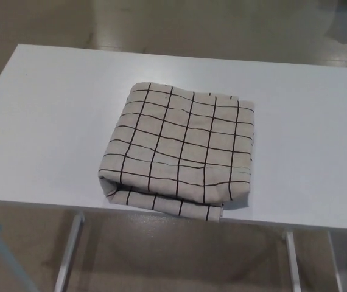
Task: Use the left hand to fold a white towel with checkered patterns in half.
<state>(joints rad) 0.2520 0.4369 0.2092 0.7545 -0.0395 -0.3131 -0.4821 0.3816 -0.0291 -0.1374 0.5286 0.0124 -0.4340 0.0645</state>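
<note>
off-white cloth ruled with thin black lines, the towel [179,152] lies folded on the white table [45,121], and neither of the robot's hands shows anywhere in the head view, so nothing can be said of where the towel sits relative to a hand, nor of whether the left or right fingers are spread or closed. going from the left: a broad bare stretch of tabletop runs from the table's left edge up to the towel's left side, where the fabric bulges in a soft rounded fold low down near the front. the towel itself sits about midway across the table (slightly toward the front, its nearest edge lying just at the table's front rim). it is stacked in layers, with a lower layer peeking out as a narrow strip along the front beneath the upper one. the top surface is mostly flat with gentle ripples, and the grid lines bend a little with them. its outline is roughly square, turned slightly so the far edge tilts. right of the towel the tabletop is bare again out to the picture's edge. below the table, metal legs [69,255] stand on a tan floor [173,261].
</note>
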